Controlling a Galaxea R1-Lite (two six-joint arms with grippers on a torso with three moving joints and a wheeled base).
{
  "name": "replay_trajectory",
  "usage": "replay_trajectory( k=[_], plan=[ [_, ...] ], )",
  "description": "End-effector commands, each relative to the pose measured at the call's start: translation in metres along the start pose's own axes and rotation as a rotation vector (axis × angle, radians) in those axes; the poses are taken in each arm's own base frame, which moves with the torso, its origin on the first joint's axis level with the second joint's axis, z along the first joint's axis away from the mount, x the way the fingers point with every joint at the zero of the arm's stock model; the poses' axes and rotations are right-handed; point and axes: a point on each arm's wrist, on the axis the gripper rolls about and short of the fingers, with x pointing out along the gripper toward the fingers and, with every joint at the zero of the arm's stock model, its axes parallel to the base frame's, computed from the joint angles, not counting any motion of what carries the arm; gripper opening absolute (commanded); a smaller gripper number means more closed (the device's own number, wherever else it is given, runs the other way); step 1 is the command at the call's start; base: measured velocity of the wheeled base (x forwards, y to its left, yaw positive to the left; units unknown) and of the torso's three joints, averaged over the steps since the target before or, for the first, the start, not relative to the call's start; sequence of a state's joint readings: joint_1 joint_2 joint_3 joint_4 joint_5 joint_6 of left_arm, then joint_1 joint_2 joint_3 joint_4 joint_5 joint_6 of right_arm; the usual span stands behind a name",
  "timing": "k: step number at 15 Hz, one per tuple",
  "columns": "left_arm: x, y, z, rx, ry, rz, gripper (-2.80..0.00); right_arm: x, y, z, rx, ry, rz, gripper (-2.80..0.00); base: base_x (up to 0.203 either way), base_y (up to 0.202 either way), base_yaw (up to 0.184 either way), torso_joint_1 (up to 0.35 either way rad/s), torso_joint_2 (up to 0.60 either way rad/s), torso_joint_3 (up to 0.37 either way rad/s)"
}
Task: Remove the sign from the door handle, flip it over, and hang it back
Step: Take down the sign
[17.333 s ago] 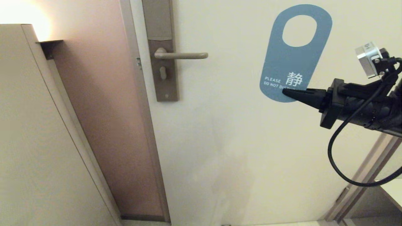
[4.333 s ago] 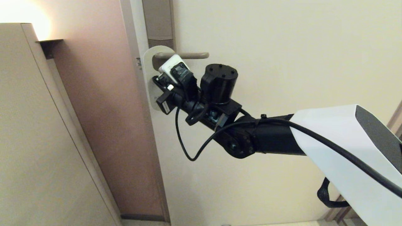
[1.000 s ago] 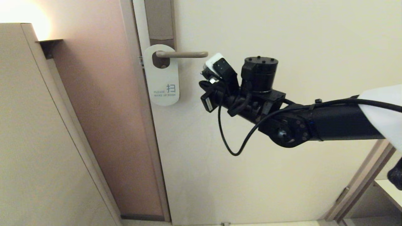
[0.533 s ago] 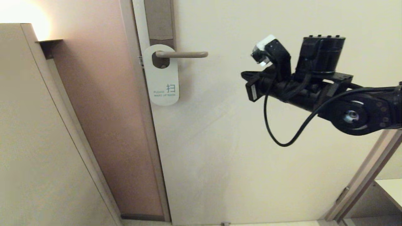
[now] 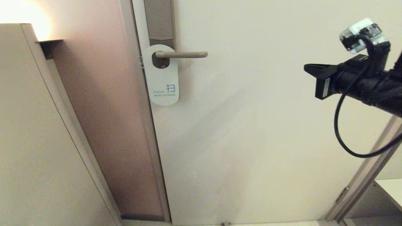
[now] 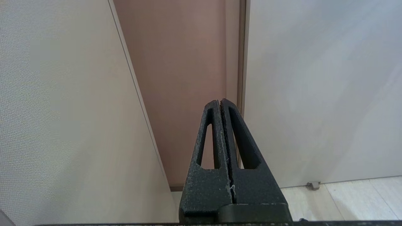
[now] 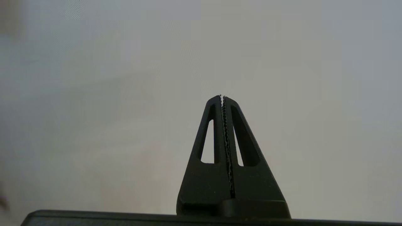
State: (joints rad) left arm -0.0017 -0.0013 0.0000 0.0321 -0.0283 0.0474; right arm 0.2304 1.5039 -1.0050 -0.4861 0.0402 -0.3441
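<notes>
The sign (image 5: 162, 83) hangs on the door handle (image 5: 183, 54) by its oval hole, white side out with teal "MAKE UP ROOM" lettering. The handle's tall plate (image 5: 159, 22) rises above it. My right gripper (image 5: 306, 67) is shut and empty, far right of the sign, in front of the bare door; in the right wrist view (image 7: 222, 98) it faces only plain door. My left gripper (image 6: 219, 101) is shut and empty, low down, pointing at the door frame near the floor; it does not show in the head view.
The cream door (image 5: 251, 125) fills the middle. A brown wall strip (image 5: 103, 110) and a beige panel (image 5: 37, 141) stand to the left. A door frame edge (image 5: 361, 182) runs at the lower right. A small door stop (image 6: 313, 185) sits on the floor.
My right gripper has let go of the sign, which now hangs white side out on the handle, and has pulled back to the right and slightly up, away from it.
</notes>
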Motion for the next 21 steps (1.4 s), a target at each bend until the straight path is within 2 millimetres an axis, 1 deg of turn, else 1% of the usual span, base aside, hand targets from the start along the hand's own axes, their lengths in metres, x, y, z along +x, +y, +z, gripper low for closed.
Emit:
replay_trajectory(
  k=[1,3,5,7,10,13,15,19,21],
  plan=[
    [0.0,0.0,0.0,0.0,0.001,0.002,-2.8,-0.053,-0.004,0.008,0.025,-0.056,-0.031,-2.8,0.0,0.0,0.0,0.0,0.0,0.0],
    [0.0,0.0,0.0,0.0,0.001,-0.001,-2.8,-0.092,0.002,-0.004,0.067,-0.057,-0.032,-2.8,0.0,0.0,0.0,0.0,0.0,0.0],
    [0.0,0.0,0.0,0.0,0.001,0.002,-2.8,-0.131,0.012,-0.025,0.123,-0.044,-0.032,-2.8,0.0,0.0,0.0,0.0,0.0,0.0],
    [0.0,0.0,0.0,0.0,0.001,0.002,-2.8,-0.163,0.021,-0.048,0.153,-0.036,-0.035,-2.8,0.0,0.0,0.0,0.0,0.0,0.0],
    [0.0,0.0,0.0,0.0,0.001,0.002,-2.8,-0.2,0.033,-0.081,0.186,-0.025,-0.071,-2.8,0.0,0.0,0.0,0.0,0.0,0.0],
    [0.0,0.0,0.0,0.0,0.001,0.002,-2.8,-0.228,0.047,-0.118,0.239,-0.005,-0.126,-2.8,0.0,0.0,0.0,0.0,0.0,0.0],
    [0.0,0.0,0.0,0.0,0.001,0.002,-2.8,-0.242,0.057,-0.142,0.254,0.01,-0.15,-2.8,0.0,0.0,0.0,0.0,0.0,0.0],
    [0.0,0.0,0.0,0.0,0.001,0.002,-2.8,-0.257,0.065,-0.158,0.291,0.044,-0.17,-2.8,0.0,0.0,0.0,0.0,0.0,0.0],
    [0.0,0.0,0.0,0.0,0.001,0.002,-2.8,-0.263,0.069,-0.166,0.3,0.091,-0.19,-2.8,0.0,0.0,0.0,0.0,0.0,0.0]
  ],
)
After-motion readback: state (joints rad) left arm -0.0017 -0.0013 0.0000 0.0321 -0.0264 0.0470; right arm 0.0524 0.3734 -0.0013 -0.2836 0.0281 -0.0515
